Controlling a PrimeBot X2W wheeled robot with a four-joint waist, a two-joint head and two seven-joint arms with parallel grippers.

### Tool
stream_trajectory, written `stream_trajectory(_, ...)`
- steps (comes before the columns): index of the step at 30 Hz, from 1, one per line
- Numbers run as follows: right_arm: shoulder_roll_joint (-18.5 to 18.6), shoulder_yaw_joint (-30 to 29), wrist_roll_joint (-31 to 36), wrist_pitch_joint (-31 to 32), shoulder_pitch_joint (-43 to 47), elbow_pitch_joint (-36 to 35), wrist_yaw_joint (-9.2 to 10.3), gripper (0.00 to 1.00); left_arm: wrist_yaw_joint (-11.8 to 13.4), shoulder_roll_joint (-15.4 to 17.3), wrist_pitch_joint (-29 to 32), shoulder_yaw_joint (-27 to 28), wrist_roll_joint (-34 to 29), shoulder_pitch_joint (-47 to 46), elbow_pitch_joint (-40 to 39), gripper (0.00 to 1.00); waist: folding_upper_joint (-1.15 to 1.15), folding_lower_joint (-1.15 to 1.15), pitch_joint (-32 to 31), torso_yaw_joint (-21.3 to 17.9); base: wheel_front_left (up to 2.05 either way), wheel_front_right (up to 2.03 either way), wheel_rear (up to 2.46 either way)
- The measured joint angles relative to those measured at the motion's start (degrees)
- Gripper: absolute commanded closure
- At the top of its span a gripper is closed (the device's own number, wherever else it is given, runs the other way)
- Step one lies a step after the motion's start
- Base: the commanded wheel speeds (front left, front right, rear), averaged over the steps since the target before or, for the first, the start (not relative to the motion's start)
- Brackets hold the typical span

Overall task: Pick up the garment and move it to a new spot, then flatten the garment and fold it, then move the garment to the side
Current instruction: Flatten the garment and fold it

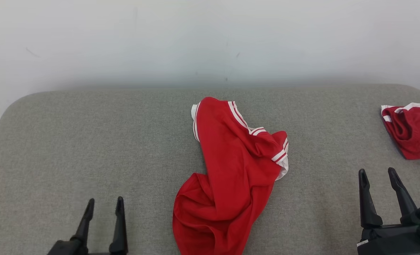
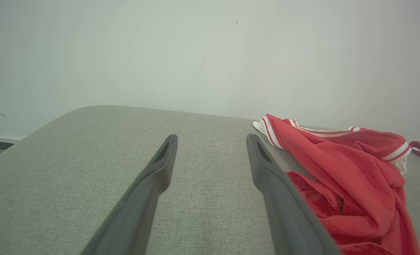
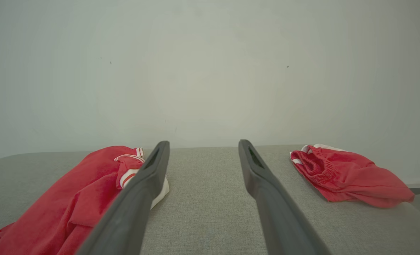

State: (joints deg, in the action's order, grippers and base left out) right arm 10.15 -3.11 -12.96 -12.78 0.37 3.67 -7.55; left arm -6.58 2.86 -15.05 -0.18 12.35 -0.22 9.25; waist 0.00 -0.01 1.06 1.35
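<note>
1. Red garment (image 1: 231, 170) with white-striped trim lies crumpled at the middle of the grey fabric-covered table (image 1: 71, 141). It runs from the near edge toward the far side. A white-edged hem points far, a striped cuff is folded over on its right side, and the bulk is bunched in loose folds at the near end.
2. Left fingers (image 1: 119, 226) sit at the near left, pointing toward the far side. They are released and spread apart with only bare table between them. They touch nothing, and the garment lies to their right with a gap of table between.
3. Right fingers (image 1: 367, 202) sit at the near right, also pointing far. They are released and spread, with nothing grasped. In the right wrist view they stand over bare table, with the garment to the left of them.
4. Second red garment (image 1: 413, 132), also white-trimmed, lies bunched at the right edge of the table. It is well apart from the first and to the far right of the right fingers.
5. Pale wall (image 1: 195, 42) stands behind the far edge of the table.
</note>
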Motion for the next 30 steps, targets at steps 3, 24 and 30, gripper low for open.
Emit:
stream_trajectory(3, -0.2, -0.18, 0.07, 0.33, 0.22, -0.69, 0.0, 0.0, -0.08, 0.03, 0.0, -1.78, -0.43, 0.0, 0.32, 0.0, 0.0, 0.0, -0.09, -0.07, 0.0, 0.0, 0.0)
stream_trajectory(24, -0.9, 1.01, 0.33, 0.18, -1.65, -0.12, 0.0, 0.0, -0.92, 1.3, 0.0, -31.21, 6.16, -2.73, 15.37, 0.0, 0.0, 0.01, 2.0, -2.9, 0.0, 0.0, 0.0)
stream_trajectory(30, -0.7, 0.47, 0.12, -0.18, -2.21, 1.0, 0.0, 0.0, -0.92, 0.62, 0.0, -31.64, 8.84, -6.55, 18.46, 1.0, 0.01, 0.01, 3.33, -4.41, 0.0, 0.0, 0.0)
